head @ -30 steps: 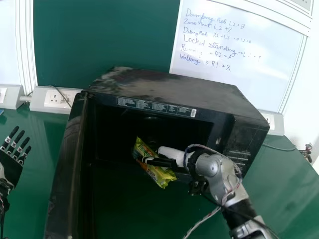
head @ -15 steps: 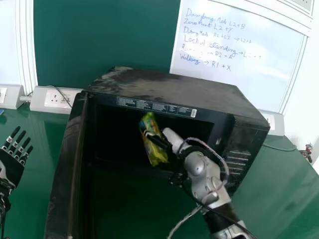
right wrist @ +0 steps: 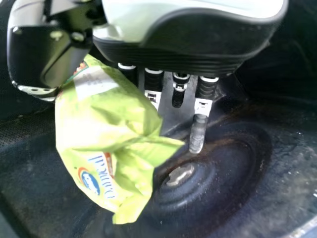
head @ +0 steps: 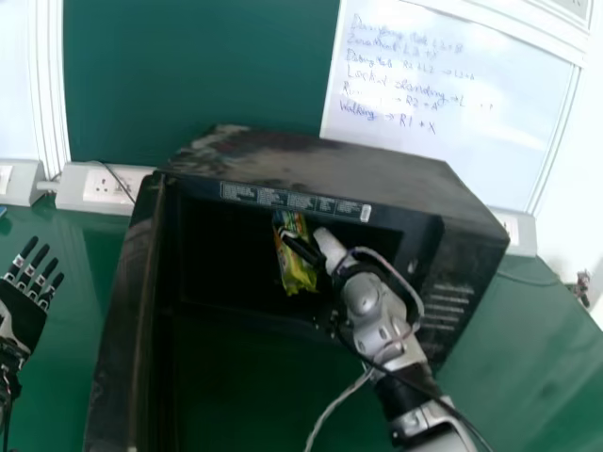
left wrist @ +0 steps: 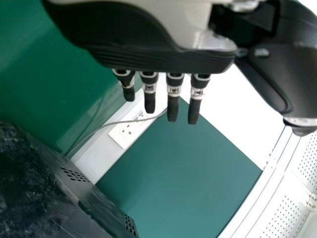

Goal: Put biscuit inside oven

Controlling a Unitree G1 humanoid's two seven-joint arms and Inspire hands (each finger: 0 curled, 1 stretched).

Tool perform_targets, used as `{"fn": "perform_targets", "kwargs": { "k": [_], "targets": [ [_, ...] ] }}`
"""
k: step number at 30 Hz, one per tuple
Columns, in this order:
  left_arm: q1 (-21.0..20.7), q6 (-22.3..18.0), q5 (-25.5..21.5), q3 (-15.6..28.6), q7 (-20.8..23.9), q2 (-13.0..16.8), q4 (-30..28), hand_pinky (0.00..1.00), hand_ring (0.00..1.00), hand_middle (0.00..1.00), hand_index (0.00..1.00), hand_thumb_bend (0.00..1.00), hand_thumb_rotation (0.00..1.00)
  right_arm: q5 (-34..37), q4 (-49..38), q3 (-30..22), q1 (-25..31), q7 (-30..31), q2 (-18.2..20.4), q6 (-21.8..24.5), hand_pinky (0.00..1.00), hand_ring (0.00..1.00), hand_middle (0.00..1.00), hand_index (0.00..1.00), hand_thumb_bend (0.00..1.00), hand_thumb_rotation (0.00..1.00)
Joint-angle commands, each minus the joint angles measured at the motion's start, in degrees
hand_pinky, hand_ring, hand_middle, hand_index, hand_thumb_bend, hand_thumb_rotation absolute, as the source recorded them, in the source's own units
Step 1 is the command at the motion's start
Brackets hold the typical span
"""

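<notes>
My right hand [head: 306, 247] is inside the front opening of the black oven [head: 320, 174], shut on the yellow-green biscuit packet [head: 297, 268], which hangs nearly upright. In the right wrist view the packet [right wrist: 106, 134] is pinched between the thumb and fingers of my right hand [right wrist: 198, 89], above the oven's dark floor [right wrist: 233, 173]. The oven door stands open on the left side. My left hand [head: 21, 306] is at the far left, beside the door, with straight fingers and holding nothing; the left wrist view also has my left hand [left wrist: 173, 94].
The oven door [head: 127, 320] juts toward me between my left hand and the opening. Wall sockets [head: 108, 186] with a cable run behind the green table [head: 528, 358]. A whiteboard [head: 452, 104] stands at the back right.
My right hand has carried the packet up and deeper into the oven opening, and the packet has swung from slanted to nearly upright. The left hand has barely moved.
</notes>
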Motion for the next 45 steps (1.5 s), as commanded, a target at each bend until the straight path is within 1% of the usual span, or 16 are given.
{"fn": "perform_targets", "kwargs": {
  "k": [1,7,11,16,18,23,25,28,29,31,34,35,38,39,40,45],
  "targets": [
    [0.35,-0.22,-1.01,-0.47,0.15,-0.43,-1.23,1.00,0.98,0.96,0.94,0.43,0.26,0.73,1.87,-0.46,-2.95,-1.49,0.56,-1.32,0.46,0.52,0.52,0.46,0.52,0.00],
    [0.89,-0.07,-2.42,-0.42,1.15,-0.61,-2.43,1.00,0.98,0.97,0.94,0.44,0.25,0.40,6.07,0.33,-4.46,-3.11,1.15,-4.29,0.45,0.51,0.51,0.46,0.52,0.00],
    [1.24,-0.22,-3.08,-0.56,2.04,-0.63,-3.20,1.00,0.98,0.95,0.94,0.44,0.25,1.43,9.81,-0.84,-5.52,-6.50,2.87,-5.10,0.48,0.54,0.51,0.46,0.52,0.00],
    [1.68,-0.08,-3.49,-0.69,2.99,-0.38,-3.92,1.00,1.00,0.97,0.96,0.43,0.27,2.22,16.79,-1.42,-7.96,-11.81,5.35,-5.62,0.36,0.44,0.47,0.52,0.52,0.00],
    [2.02,-0.34,-3.84,-0.73,2.70,-0.36,-4.18,1.00,1.00,0.98,0.97,0.42,0.27,3.04,19.43,-2.13,-8.97,-14.41,6.44,-5.79,0.28,0.36,0.48,0.50,0.52,0.00],
    [2.54,-0.55,-3.95,-0.73,2.02,-0.08,-4.04,1.00,1.00,0.98,0.97,0.42,0.28,4.01,22.96,-3.02,-10.87,-16.97,7.25,-5.83,0.21,0.27,0.47,0.49,0.52,0.00],
    [2.59,-0.55,-4.20,-0.72,2.29,-0.13,-4.24,1.00,1.00,0.98,0.97,0.42,0.28,3.99,23.69,-2.78,-11.39,-17.15,7.28,-5.75,0.23,0.31,0.48,0.49,0.52,0.00],
    [2.63,-0.60,-4.23,-0.77,2.80,-0.12,-4.33,1.00,1.00,0.99,0.98,0.42,0.28,3.54,23.60,-2.13,-11.39,-17.40,7.06,-6.25,0.23,0.30,0.48,0.49,0.52,0.00],
    [2.67,-0.61,-4.26,-0.79,2.90,-0.11,-4.43,1.00,1.00,0.99,0.98,0.42,0.29,3.63,23.52,-2.18,-11.37,-17.57,7.10,-6.17,0.24,0.32,0.45,0.52,0.52,0.00],
    [2.74,-0.85,-4.11,-0.83,2.30,-0.07,-4.22,1.00,1.00,1.00,0.99,0.41,0.29,4.14,23.78,-2.74,-11.68,-18.29,7.48,-5.18,0.24,0.32,0.47,0.50,0.52,0.00],
    [2.78,-0.93,-4.34,-0.80,1.88,0.03,-3.97,1.00,1.00,1.00,0.99,0.42,0.28,4.13,24.59,-2.82,-12.41,-19.35,7.96,-3.68,0.27,0.38,0.47,0.55,0.51,0.00],
    [2.80,-0.94,-4.34,-0.82,1.97,0.02,-3.99,1.00,1.00,1.00,0.98,0.42,0.28,4.01,24.83,-2.66,-12.70,-19.31,8.04,-3.18,0.26,0.40,0.49,0.52,0.51,0.00],
    [2.83,-1.06,-4.53,-0.88,2.07,-0.12,-4.04,1.00,1.00,1.00,0.99,0.42,0.27,3.86,25.34,-2.39,-13.25,-19.61,8.22,-2.46,0.27,0.40,0.48,0.56,0.51,0.00],
    [2.88,-1.18,-4.39,-0.94,1.86,-0.11,-4.01,1.00,1.00,1.00,0.99,0.43,0.27,3.52,25.57,-1.95,-13.34,-19.69,8.16,-2.55,0.26,0.40,0.49,0.52,0.51,0.00],
    [2.95,-1.24,-4.22,-1.00,1.72,-0.02,-3.97,1.00,1.00,1.00,1.00,0.42,0.27,3.47,25.68,-1.82,-13.40,-19.82,8.16,-2.58,0.27,0.40,0.48,0.55,0.51,0.00],
    [3.02,-1.36,-3.95,-1.10,1.28,0.18,-3.61,1.00,1.00,1.00,1.00,0.44,0.28,3.47,25.99,-1.45,-13.45,-20.27,8.14,-3.45,0.26,0.40,0.48,0.54,0.51,0.00]
  ]
}}
